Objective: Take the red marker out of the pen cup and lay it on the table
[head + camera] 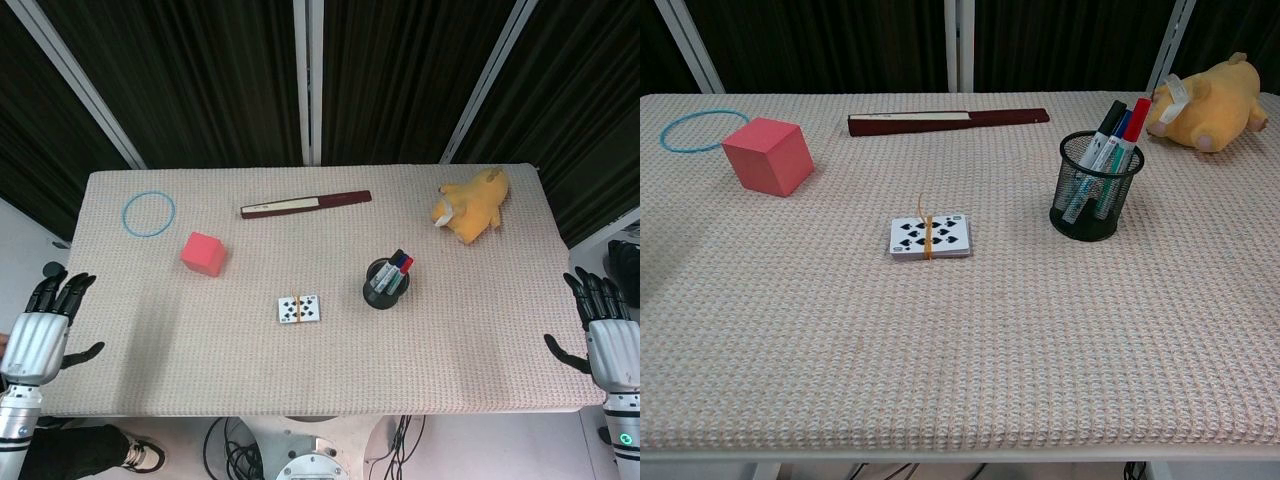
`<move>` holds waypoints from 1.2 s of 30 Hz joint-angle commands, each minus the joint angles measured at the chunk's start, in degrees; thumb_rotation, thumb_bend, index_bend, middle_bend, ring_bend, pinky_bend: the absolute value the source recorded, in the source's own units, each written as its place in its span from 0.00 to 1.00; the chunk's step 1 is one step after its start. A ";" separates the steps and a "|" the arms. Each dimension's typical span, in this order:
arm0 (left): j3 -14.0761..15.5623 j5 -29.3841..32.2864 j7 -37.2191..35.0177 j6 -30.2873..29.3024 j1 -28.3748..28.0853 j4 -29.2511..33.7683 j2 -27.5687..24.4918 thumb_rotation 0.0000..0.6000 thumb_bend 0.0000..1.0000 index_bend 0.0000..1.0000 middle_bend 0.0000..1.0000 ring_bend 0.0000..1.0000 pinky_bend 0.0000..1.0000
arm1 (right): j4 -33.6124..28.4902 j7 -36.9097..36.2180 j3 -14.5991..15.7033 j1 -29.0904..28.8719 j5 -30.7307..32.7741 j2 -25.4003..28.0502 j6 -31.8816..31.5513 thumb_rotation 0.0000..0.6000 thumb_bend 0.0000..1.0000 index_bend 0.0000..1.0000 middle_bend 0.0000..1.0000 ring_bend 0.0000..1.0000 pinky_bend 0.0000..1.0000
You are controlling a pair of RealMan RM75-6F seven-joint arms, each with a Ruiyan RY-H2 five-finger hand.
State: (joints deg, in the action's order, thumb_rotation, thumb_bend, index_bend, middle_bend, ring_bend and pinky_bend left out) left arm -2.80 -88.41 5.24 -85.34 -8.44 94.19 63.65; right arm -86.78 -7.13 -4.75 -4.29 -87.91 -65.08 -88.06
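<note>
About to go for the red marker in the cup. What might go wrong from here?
The red marker stands packed against other markers in the pen cup, so fingers may catch a neighbour too. The light mesh cup might tip or lift along with it. The right hand waits open at the table edge, and the plush toy lies close behind the cup.

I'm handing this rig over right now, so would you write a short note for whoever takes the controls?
Left hand: open, holding nothing, off the table's left edge.
Right hand: open, holding nothing, off the right edge.
The red marker stands in the pen cup with other markers, right of centre on the table, nearer the right hand.
Done: nothing.
Left: reach the cup, pull out the red marker, lay it on the table.
</note>
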 commanded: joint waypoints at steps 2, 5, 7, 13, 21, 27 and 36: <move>0.00 0.03 0.02 -0.03 0.03 0.00 0.02 1.00 0.03 0.11 0.09 0.00 0.10 | 0.07 -0.04 -0.03 0.00 0.13 0.00 0.09 1.00 0.18 0.00 0.00 0.00 0.00; 0.00 0.05 0.00 0.00 0.04 0.03 0.02 1.00 0.03 0.11 0.09 0.00 0.10 | 0.15 -0.12 -0.03 0.01 0.17 -0.05 0.10 1.00 0.18 0.00 0.00 0.00 0.00; 0.01 -0.03 -0.03 -0.04 0.04 0.03 0.03 1.00 0.03 0.11 0.09 0.00 0.10 | 0.21 -0.10 -0.07 -0.05 0.18 -0.08 0.15 1.00 0.18 0.00 0.00 0.00 0.00; -0.31 0.18 -0.29 0.28 -0.30 -0.21 0.07 1.00 0.03 0.11 0.09 0.00 0.10 | -0.03 1.27 -0.28 -0.77 -0.04 -0.35 0.79 1.00 0.18 0.00 0.00 0.00 0.00; -0.37 0.54 -0.78 1.40 -0.88 -0.88 0.41 1.00 0.03 0.11 0.09 0.00 0.10 | -3.63 3.56 -1.87 -6.01 -1.40 0.14 6.17 1.00 0.18 0.00 0.00 0.00 0.00; -0.12 0.53 -0.66 2.33 -1.31 -1.00 0.82 1.00 0.03 0.11 0.09 0.00 0.10 | -7.12 9.63 -5.06 -13.19 1.01 -0.16 14.82 1.00 0.18 0.00 0.01 0.00 0.00; -0.10 1.32 -0.62 2.33 -1.03 -0.89 0.59 1.00 0.03 0.11 0.09 0.00 0.10 | -9.71 21.59 -9.08 -24.46 9.85 -3.74 28.57 1.00 0.19 0.00 0.12 0.00 0.00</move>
State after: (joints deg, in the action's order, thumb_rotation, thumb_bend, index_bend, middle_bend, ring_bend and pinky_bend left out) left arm -2.90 -87.11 4.63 -83.04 -9.47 93.31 64.26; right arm -95.73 11.32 -12.59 -25.93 -80.80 -67.21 -62.45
